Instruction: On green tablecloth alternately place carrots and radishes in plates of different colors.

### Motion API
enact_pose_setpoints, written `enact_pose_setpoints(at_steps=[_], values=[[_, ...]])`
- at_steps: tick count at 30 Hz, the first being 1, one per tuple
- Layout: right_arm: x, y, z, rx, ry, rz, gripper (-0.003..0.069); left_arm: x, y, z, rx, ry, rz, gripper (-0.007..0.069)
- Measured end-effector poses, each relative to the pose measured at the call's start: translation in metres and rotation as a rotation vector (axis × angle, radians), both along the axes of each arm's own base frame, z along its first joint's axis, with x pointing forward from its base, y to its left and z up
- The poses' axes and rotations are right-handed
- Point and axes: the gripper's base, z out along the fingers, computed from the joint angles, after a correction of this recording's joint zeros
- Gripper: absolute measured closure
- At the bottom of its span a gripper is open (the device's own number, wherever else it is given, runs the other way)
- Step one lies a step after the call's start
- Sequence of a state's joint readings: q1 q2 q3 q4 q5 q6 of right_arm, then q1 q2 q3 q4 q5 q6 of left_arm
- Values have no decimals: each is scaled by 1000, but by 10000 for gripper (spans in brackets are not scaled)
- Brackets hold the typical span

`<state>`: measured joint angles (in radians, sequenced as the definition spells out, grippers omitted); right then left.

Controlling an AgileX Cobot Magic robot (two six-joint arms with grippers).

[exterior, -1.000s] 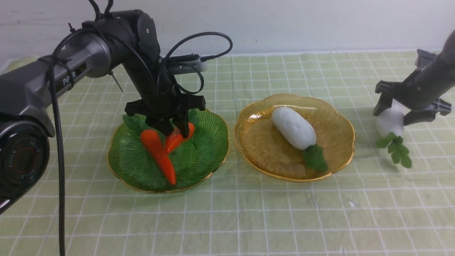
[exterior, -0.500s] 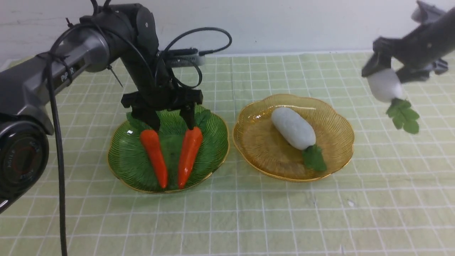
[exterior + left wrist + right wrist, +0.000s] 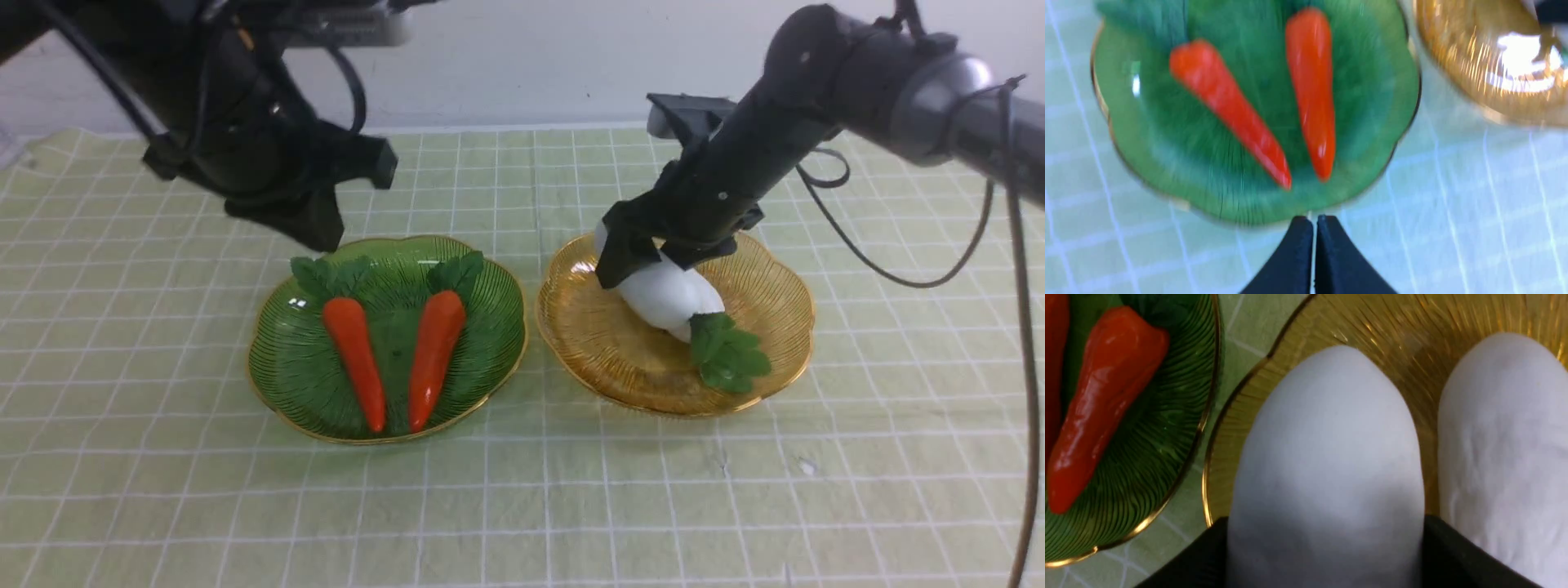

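Observation:
Two orange carrots (image 3: 355,355) (image 3: 433,347) lie side by side in the green plate (image 3: 490,327) on the green tablecloth (image 3: 522,506). My left gripper (image 3: 320,233) is shut and empty, raised above and behind that plate; its closed tips (image 3: 1313,222) show in the left wrist view. My right gripper (image 3: 653,261) is shut on a white radish (image 3: 1327,457), low over the amber plate (image 3: 784,318). The other radish (image 3: 1506,457) lies in that plate right beside it. In the front view the white bodies (image 3: 665,298) overlap, with green leaves (image 3: 727,355) towards the front.
The two plates stand close together at the middle of the cloth. A white wall runs along the far edge of the cloth. The right arm's cable (image 3: 898,269) hangs over the right side.
My left gripper let go of the second carrot, rose up and to the left, and shut. My right arm carried the radish from the far right over the amber plate.

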<state>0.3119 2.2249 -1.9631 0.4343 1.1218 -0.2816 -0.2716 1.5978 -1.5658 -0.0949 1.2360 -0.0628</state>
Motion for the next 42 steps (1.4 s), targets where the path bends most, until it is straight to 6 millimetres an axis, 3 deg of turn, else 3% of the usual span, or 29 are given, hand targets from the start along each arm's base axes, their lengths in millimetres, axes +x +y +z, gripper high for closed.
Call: enact_pose_setpoints(at_steps=[2, 4, 6, 9, 10, 11, 16, 18, 19, 20, 21, 22, 23, 24, 25, 26, 30, 32, 35, 38, 41, 42], values=[[1, 8, -3, -10, -26, -5, 116, -24, 7, -3, 8, 19, -1, 632], [1, 9, -3, -20, -33, -8, 95, -35, 10, -2, 8, 19, -1, 632], [1, 7, -4, -50, -38, -12, 53, -64, 18, 3, 0, -8, 0, 632], [1, 3, -4, -84, -27, -21, 48, -81, 23, 7, -9, -42, 2, 632], [0, -3, 5, -117, -7, -20, 57, -97, 27, 11, -21, -81, 3, 632], [-1, -5, 9, -126, 1, -23, 68, -100, 28, 11, -23, -88, 4, 632], [-13, -26, 105, -137, -208, -95, 312, -132, 37, 18, -53, -192, 8, 632], [-48, -41, 176, -108, -361, -132, 496, -148, 42, 19, -72, -249, 11, 632], [-51, -43, 181, -105, -372, -135, 510, -149, 42, 18, -74, -252, 12, 632], [-66, -48, 202, -89, -414, -147, 574, -155, 43, 19, -82, -273, 13, 632], [-93, -57, 234, -57, -482, -163, 626, -163, 45, 17, -105, -314, 16, 632], [-106, -61, 248, -44, -512, -168, 636, -165, 45, 17, -110, -325, 17, 632], [-137, -70, 272, -19, -568, -177, 657, -173, 47, 13, -131, -372, 23, 632], [-141, -72, 273, -18, -568, -178, 658, -173, 47, 14, -133, -378, 23, 632], [-185, -85, 293, 3, -614, -186, 669, -179, 49, 9, -147, -418, 29, 632], [-204, -91, 299, 13, -634, -190, 671, -181, 50, 7, -152, -436, 31, 632], [-272, -114, 292, 63, -745, -219, 673, -182, 51, -2, -168, -488, 41, 632], [-292, -121, 274, 85, -806, -239, 673, -181, 51, -5, -170, -496, 43, 632], [-339, -139, 242, 172, -1053, -297, 673, -178, 50, -5, -173, -508, 46, 632], [-376, -153, 187, 255, -1253, -342, 673, -177, 50, -4, -178, -526, 48, 632], [-400, -162, 155, 311, -1375, -365, 673, -177, 50, -3, -181, -535, 49, 632], [-413, -166, 124, 336, -1429, -376, 673, -177, 50, -3, -181, -536, 49, 632]])
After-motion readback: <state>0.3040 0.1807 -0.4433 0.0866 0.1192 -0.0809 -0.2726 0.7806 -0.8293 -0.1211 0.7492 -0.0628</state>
